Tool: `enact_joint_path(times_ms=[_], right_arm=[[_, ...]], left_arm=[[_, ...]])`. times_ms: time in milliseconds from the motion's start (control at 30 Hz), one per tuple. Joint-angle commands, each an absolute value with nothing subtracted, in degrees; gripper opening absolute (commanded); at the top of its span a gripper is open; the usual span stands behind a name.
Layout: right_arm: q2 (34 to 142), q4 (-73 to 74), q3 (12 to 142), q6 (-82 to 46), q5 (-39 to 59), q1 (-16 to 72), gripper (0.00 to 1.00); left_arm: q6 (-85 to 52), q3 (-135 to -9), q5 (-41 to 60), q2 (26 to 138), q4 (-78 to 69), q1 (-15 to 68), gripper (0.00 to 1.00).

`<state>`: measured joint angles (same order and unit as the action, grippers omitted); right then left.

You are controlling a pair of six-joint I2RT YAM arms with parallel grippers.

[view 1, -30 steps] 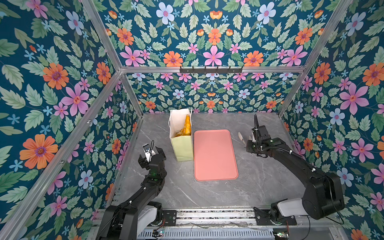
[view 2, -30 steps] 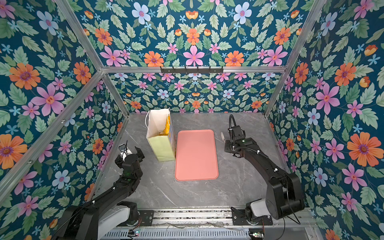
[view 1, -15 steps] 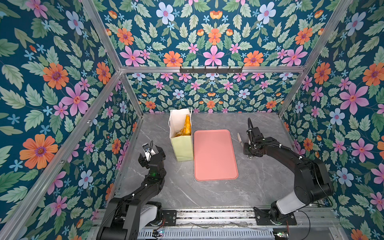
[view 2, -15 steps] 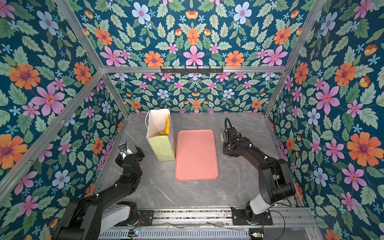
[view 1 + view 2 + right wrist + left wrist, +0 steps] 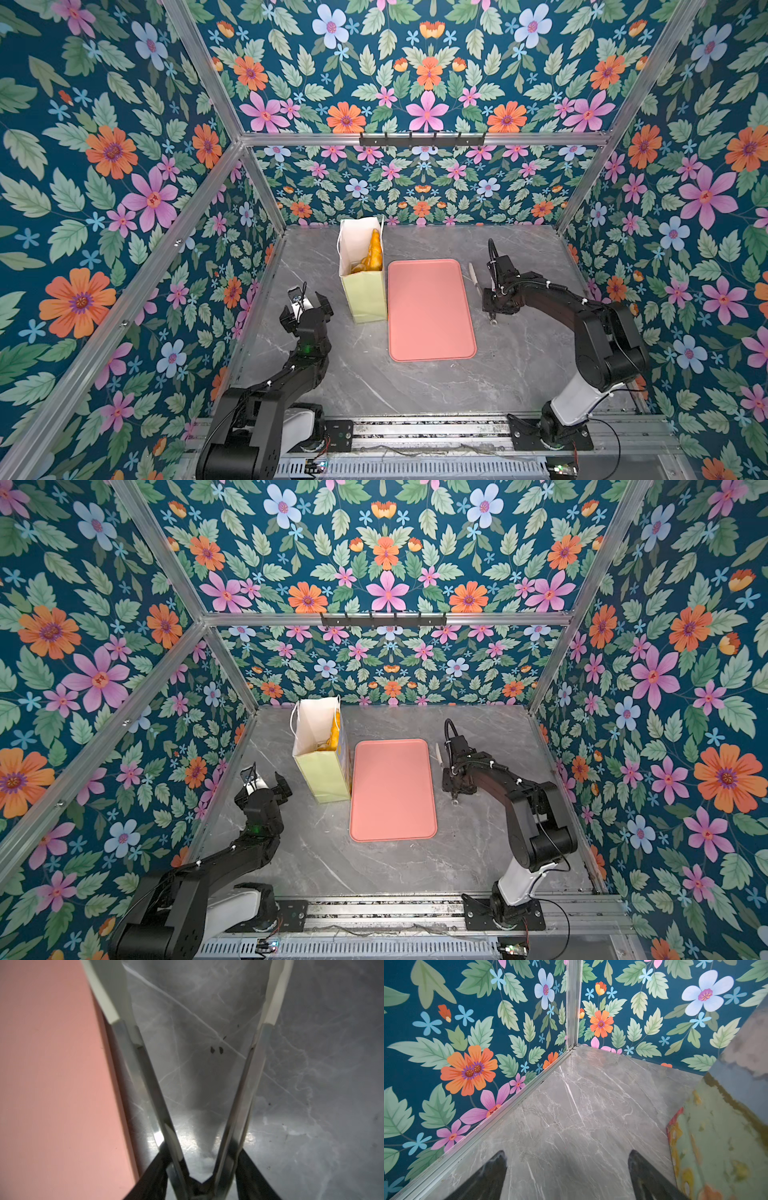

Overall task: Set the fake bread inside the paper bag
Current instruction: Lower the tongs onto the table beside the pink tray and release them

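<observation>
Floral walls [image 5: 124, 166] box in a grey marble surface [image 5: 415, 386], and by my reading the job is at its tail end. The paper bag [image 5: 365, 295] stands upright just left of the pink tray [image 5: 428, 307], with the fake bread [image 5: 374, 255] inside it. One long golden loaf leans against the bag's right wall, above paler pieces lower down. The tray is bare and I see no pastry loose on the surface. My right pincer [image 5: 201, 1153] sits low beside the tray's right edge, its fingers pressed against the outer arms of a pair of tongs [image 5: 153, 1088], which are splayed into a wide V with nothing between them. My left pincer [image 5: 566, 1155] stands wide apart and empty, near the bag's front left corner. What I judge remains is to let the tongs go flat and lift straight up without dragging them into the tray. I cannot count the pastries, since the bag's wall hides most of them. The tong tips are cut off in the right wrist view, and in both top views my arm covers much of the tongs.
</observation>
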<state>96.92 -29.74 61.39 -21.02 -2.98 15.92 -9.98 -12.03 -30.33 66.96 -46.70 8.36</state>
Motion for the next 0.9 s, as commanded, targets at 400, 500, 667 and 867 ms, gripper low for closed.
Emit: enact_joint_path(times_ms=[400, 500, 667, 867], right_arm=[[96.28, -29.8, 61.35, -21.27, -1.82, 15.97, 0.63], [95.83, -30.14, 61.44, -21.19, -1.87, 15.99, 0.65], [92.77, -31.02, 61.92, -20.55, -2.85, 15.98, 0.65], [85.9, -28.56, 61.07, -19.44, -3.46, 15.95, 0.65]], left_arm=[[-8.76, -11.07, -27.96, 67.68, -50.22, 7.91, 0.91], [-8.7, -11.16, -27.65, 67.6, -50.28, 7.75, 0.91], [-8.33, -11.68, -26.54, 67.37, -50.41, 7.56, 0.91], [-7.32, -12.67, -22.22, 65.88, -50.18, 7.47, 0.91]])
